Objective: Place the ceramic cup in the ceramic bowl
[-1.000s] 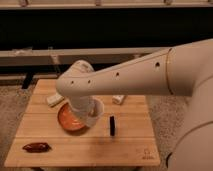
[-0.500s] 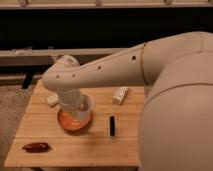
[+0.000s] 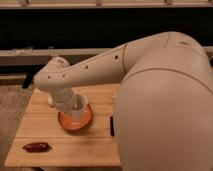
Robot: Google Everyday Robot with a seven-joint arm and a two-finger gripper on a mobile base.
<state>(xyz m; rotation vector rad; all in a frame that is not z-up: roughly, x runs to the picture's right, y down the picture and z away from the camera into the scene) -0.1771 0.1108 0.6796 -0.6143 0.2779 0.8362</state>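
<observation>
The ceramic cup (image 3: 80,109), small and pale grey-white, is held upright above the ceramic bowl (image 3: 75,123). The bowl is an orange-terracotta dish left of the middle of the wooden table (image 3: 65,150). My gripper (image 3: 73,103) is right at the cup, at its left rim and coming down from the white wrist above. The wrist hides the cup's left side and the back of the bowl.
A dark red-brown oblong object (image 3: 36,146) lies at the table's front left. A small black object (image 3: 111,125) lies right of the bowl. A small pale thing (image 3: 49,101) peeks out left of the wrist. My big white arm hides the table's right half.
My arm has swung nearer the camera and now covers the table's right side, white bottle included. The cup has moved slightly left and down with the gripper, over the bowl.
</observation>
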